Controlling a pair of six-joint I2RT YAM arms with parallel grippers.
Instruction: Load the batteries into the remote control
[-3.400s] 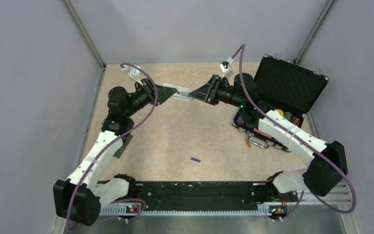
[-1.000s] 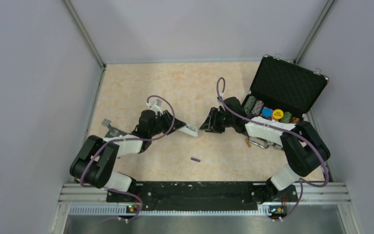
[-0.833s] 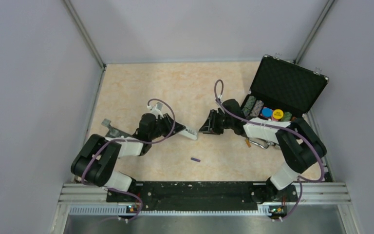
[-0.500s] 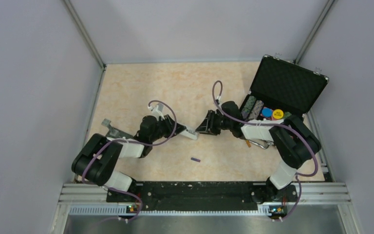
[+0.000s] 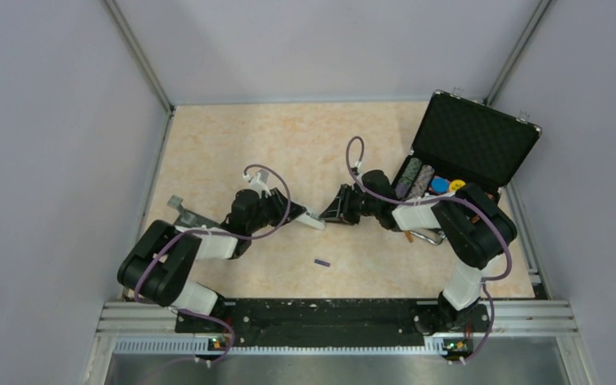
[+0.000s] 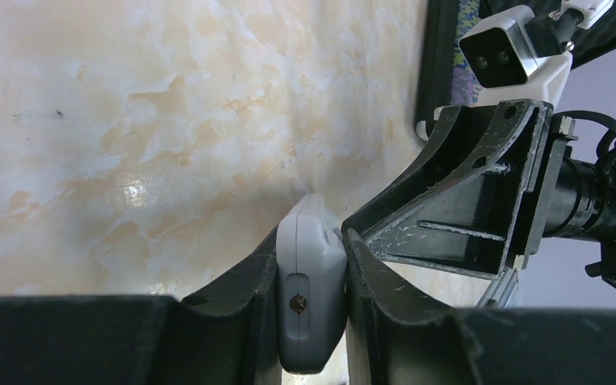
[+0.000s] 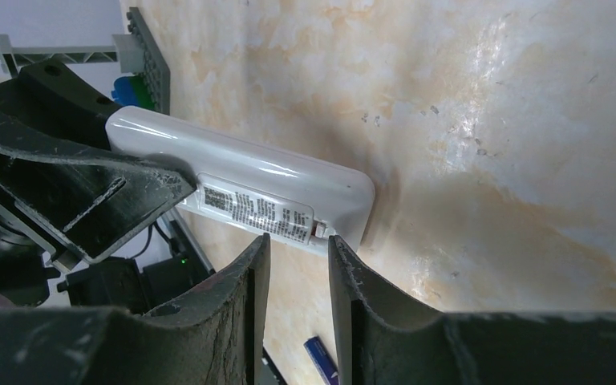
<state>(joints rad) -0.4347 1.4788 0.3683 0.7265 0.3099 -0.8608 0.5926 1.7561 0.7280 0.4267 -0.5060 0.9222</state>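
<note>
The white remote control point(image 5: 314, 218) is held on edge just above the table's middle. My left gripper point(image 5: 300, 215) is shut on it; in the left wrist view the remote point(image 6: 310, 298) is clamped between both fingers. My right gripper point(image 5: 335, 215) faces it from the right. In the right wrist view its jaws stand a little apart with nothing between them. The right gripper's tips point(image 7: 297, 245) sit at the lower edge of the remote's labelled back point(image 7: 245, 183). One dark purple battery point(image 5: 322, 261) lies on the table in front and shows low in the right wrist view point(image 7: 321, 358).
An open black case point(image 5: 473, 140) with striped poker-chip stacks point(image 5: 417, 178) stands at the right, its handle point(image 5: 425, 237) toward me. A grey toy-brick build point(image 5: 186, 216) lies at the left by the left arm. Walls close in on the left, back and right.
Both arms came down from high at the back to the table's middle, the left still holding the remote. Over the last second the right gripper moved left up to the remote's end.
</note>
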